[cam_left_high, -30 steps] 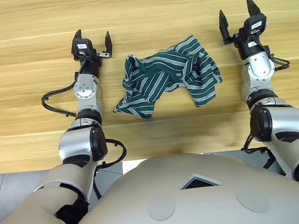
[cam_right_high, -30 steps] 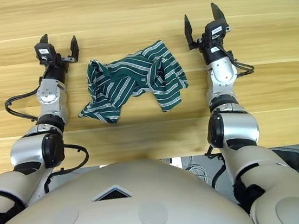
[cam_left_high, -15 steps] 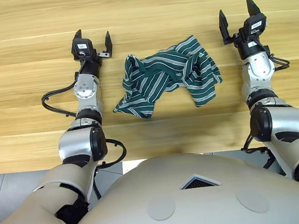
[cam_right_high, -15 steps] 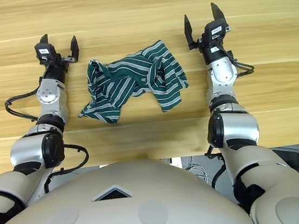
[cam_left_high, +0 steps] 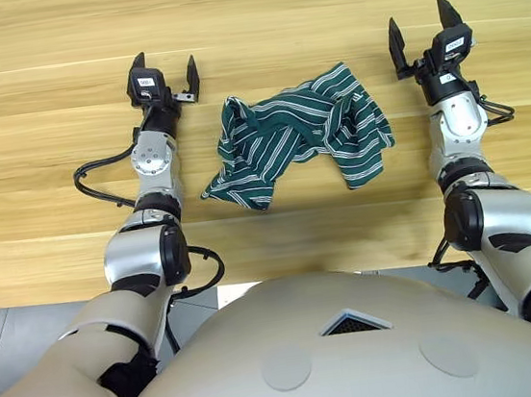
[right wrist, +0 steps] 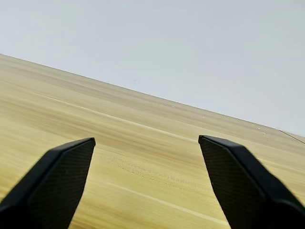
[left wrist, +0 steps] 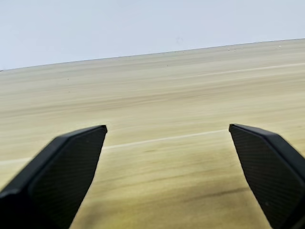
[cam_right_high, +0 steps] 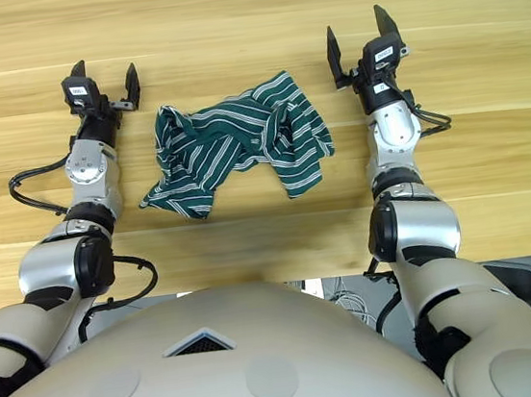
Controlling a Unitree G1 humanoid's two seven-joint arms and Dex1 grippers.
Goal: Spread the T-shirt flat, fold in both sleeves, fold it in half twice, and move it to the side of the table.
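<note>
A dark green T-shirt with white stripes (cam_left_high: 296, 133) lies crumpled in a heap on the wooden table (cam_left_high: 242, 8), between my two arms. My left gripper (cam_left_high: 163, 67) hovers above the table just left of the heap, open, with nothing between its fingers. My right gripper (cam_left_high: 420, 26) sits to the right of the heap, a little farther from the cloth, also open and holding nothing. In each wrist view, two black fingertips (left wrist: 71, 162) (right wrist: 238, 176) stand wide apart over bare wood.
The table's near edge (cam_left_high: 64, 296) runs just in front of my torso, with grey floor below it at the left. Bare wood stretches beyond and to both sides of the shirt. A black cable (cam_left_high: 94, 186) loops beside my left forearm.
</note>
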